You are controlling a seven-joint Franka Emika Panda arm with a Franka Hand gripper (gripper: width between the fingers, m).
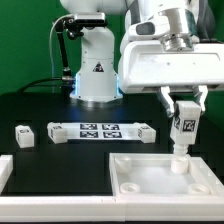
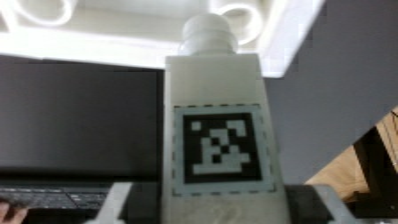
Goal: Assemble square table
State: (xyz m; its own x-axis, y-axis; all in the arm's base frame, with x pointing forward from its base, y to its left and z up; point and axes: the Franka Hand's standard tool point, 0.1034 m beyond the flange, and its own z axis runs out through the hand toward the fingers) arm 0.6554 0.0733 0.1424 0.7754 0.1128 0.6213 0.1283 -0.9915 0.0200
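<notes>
Nearing the front right corner of the tabletop (image 1: pixel 150 186), the end effector (image 1: pixel 184 112) is clamping a tagged leg (image 1: pixel 184 128) upright, its narrow peg pointing down but not yet at the corner recess. Leg fitting seems to be going on, and the next move is likely calling for moving across and down to that recess and twisting to seat the peg. Another leg (image 1: pixel 22 135) is lying on the bench (image 1: pixel 60 165), well apart from the tabletop.
</notes>
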